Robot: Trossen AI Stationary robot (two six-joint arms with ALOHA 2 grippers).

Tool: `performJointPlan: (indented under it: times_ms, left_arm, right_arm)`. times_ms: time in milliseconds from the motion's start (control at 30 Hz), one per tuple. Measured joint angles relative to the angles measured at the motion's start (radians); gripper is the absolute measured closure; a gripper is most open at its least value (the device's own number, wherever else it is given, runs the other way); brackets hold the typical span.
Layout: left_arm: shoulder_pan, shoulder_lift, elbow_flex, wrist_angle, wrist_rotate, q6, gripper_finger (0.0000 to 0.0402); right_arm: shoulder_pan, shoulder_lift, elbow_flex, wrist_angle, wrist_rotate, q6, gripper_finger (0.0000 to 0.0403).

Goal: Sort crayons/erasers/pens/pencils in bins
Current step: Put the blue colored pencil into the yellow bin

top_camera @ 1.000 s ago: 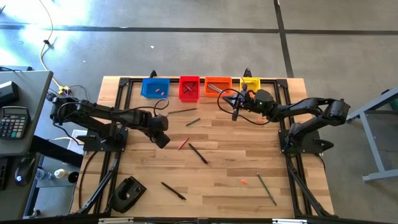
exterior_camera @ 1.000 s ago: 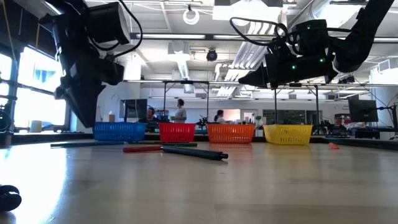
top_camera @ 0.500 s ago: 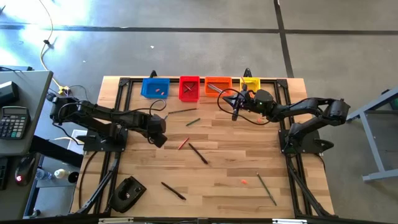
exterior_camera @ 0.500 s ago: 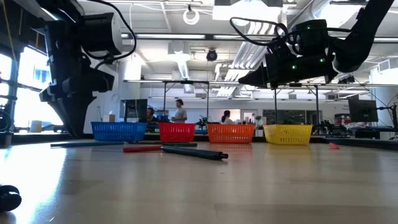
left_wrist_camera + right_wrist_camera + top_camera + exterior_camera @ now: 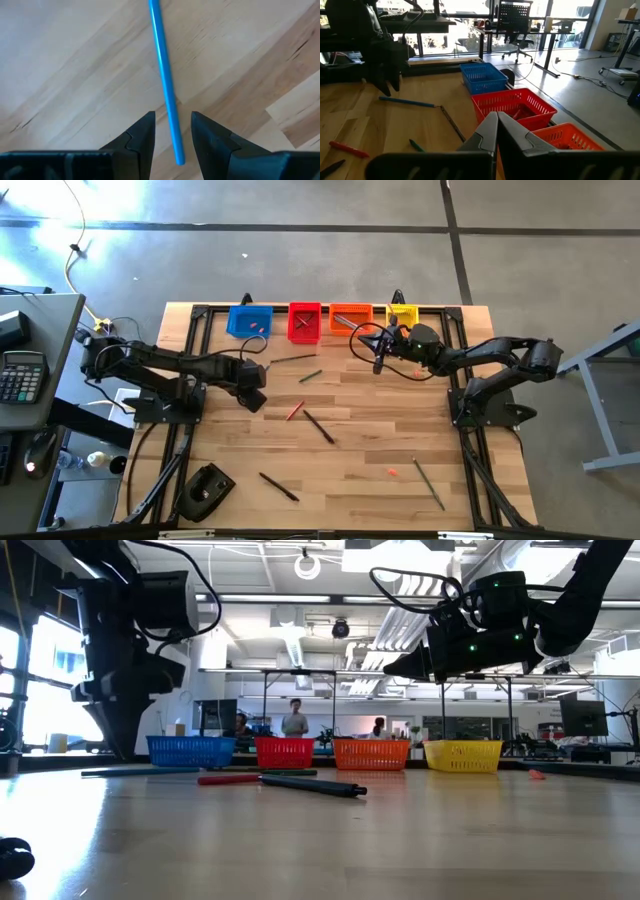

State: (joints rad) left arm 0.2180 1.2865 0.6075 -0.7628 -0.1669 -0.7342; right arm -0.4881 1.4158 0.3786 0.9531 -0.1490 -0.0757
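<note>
Four bins (image 5: 325,320) stand in a row at the worktop's (image 5: 350,450) far edge. I see my left gripper (image 5: 171,131) low over a blue stick (image 5: 165,85), jaws apart on either side of it. Right gripper (image 5: 378,366) hovers before the orange bin, jaws together.

A calculator (image 5: 22,374) sits on a grey desk (image 5: 50,315) beside the table.

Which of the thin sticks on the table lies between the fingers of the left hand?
The blue stick. It alone runs into the gap of the open left hand; the other sticks lie farther out on the table.
</note>
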Motion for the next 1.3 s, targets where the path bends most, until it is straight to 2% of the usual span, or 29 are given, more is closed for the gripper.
performJointPlan:
  times_ms: [133,500,967,1300]
  left_arm:
    - [0.0,0.0,-0.007,0.009,0.0,-0.008,0.0286]
    - [-0.004,-0.004,-0.121,0.138,0.04,-0.033,0.0289]
    - [-0.031,-0.002,-0.122,0.139,0.084,0.032,0.0377]
    - [-0.035,-0.002,-0.122,0.135,0.114,0.033,0.0389]
  right_arm:
    - [0.0,0.0,0.0,0.0,-0.006,0.0,0.0403]
    - [0.0,0.0,0.0,0.0,-0.014,0.001,0.0403]
    - [0.0,0.0,0.0,0.001,-0.015,0.001,0.0403]
    - [0.0,0.0,0.0,0.001,-0.015,0.001,0.0403]
